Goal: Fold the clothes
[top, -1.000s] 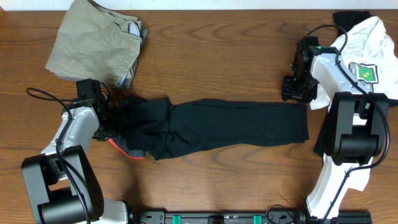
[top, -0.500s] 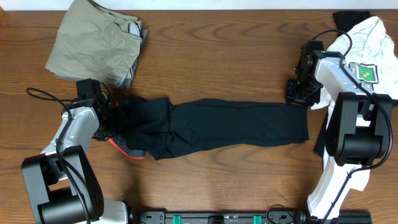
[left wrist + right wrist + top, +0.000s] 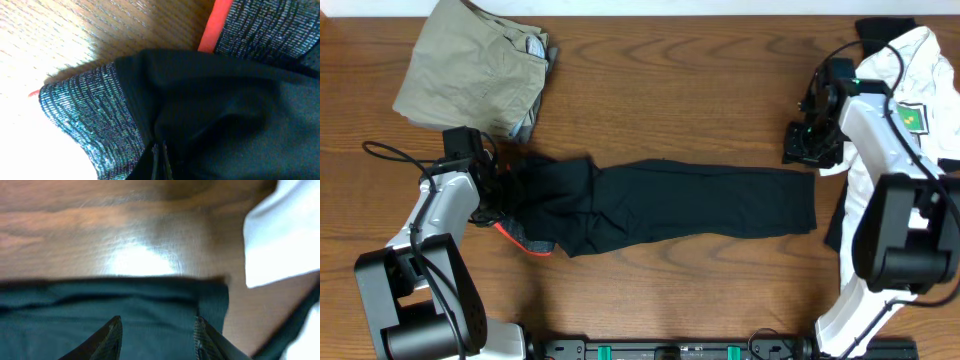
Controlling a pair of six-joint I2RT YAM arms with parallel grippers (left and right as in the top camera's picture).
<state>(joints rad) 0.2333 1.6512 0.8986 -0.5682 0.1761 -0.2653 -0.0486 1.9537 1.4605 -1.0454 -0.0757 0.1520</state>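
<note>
The black trousers (image 3: 690, 205) lie stretched left to right across the table, legs together, cuffs at the right. Their grey waistband with a red-orange edge (image 3: 525, 238) is bunched at the left. My left gripper (image 3: 503, 190) is shut on the trousers by the waistband; in the left wrist view the fingertips (image 3: 160, 152) pinch black cloth beside the grey band (image 3: 95, 120). My right gripper (image 3: 810, 150) hovers open above the cuff end. In the right wrist view its fingers (image 3: 159, 330) are spread above the cuff (image 3: 150, 315) with nothing between them.
Folded khaki-beige trousers (image 3: 470, 65) lie at the back left. A white T-shirt with a print (image 3: 910, 90) lies at the right edge, close to my right arm, and shows in the right wrist view (image 3: 280, 235). Bare wood lies in front of and behind the black trousers.
My right gripper has moved up a little, above the cuff end. The left gripper and the trousers have not moved.
</note>
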